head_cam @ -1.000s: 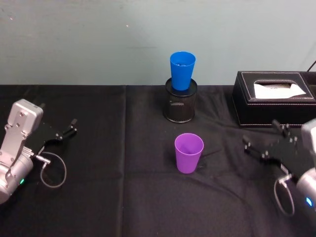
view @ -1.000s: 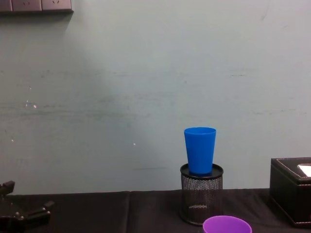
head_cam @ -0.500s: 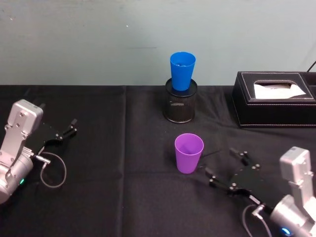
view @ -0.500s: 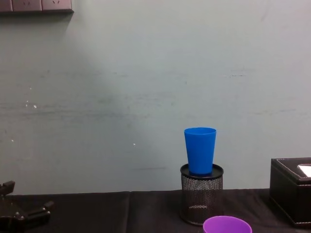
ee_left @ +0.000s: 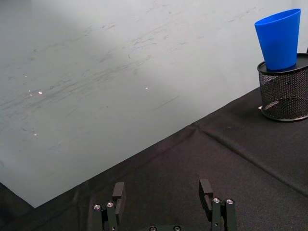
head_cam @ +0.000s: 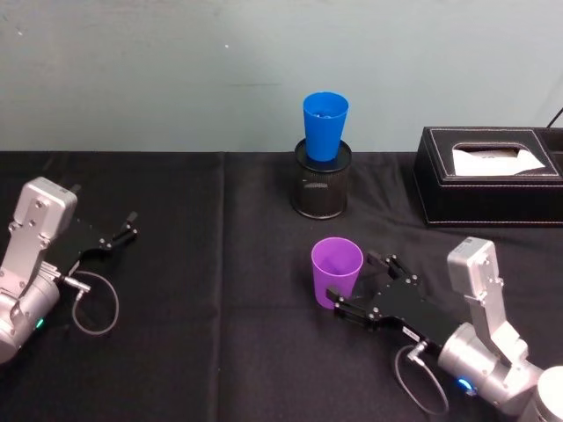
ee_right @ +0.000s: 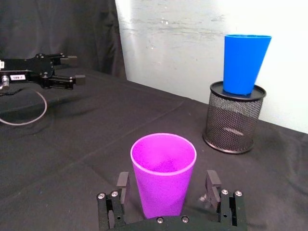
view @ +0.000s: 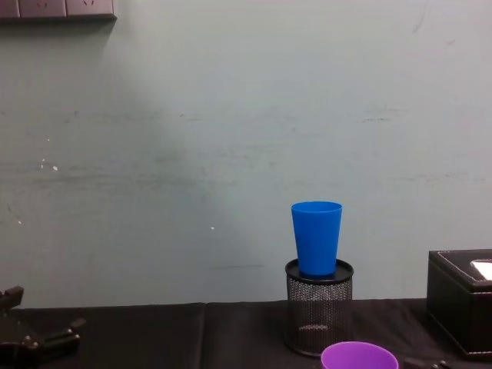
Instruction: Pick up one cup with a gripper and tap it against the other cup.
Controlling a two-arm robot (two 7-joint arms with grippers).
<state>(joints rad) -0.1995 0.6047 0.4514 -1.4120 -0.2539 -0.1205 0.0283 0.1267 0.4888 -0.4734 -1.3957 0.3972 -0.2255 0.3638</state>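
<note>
R claw [head_cam: 354, 283] sits low over the counter [head_cam: 220, 352], jaws spread, one finger each side of the purple cup [head_cam: 337, 268]. The cup stands upright mid-counter, nearer the robot than the blue cup [head_cam: 325, 123]. The right wrist view shows a gap btwn each finger and the cup wall. So no grip yet, though the base of the cup is hard to read there.

The blue cup stands upright on top of the upturned black mesh pen holder [head_cam: 321, 189], well apart, toward the wall.

Step in hand, as I judge it: close on the purple cup.
- Centre the cup btwn the fingers first so both meet the wall together, else it skids or tips.
- Squeeze gently: thin-looking plastic, tapered, prob. flexes or slips.
- Lift straight up before heading for the blue cup, high enough to clear the holder's top.
- Tap lightly, since the blue cup is perched & could topple.

L claw [head_cam: 126, 226] is parked at the counter's left, spread, holding nothing.
</note>
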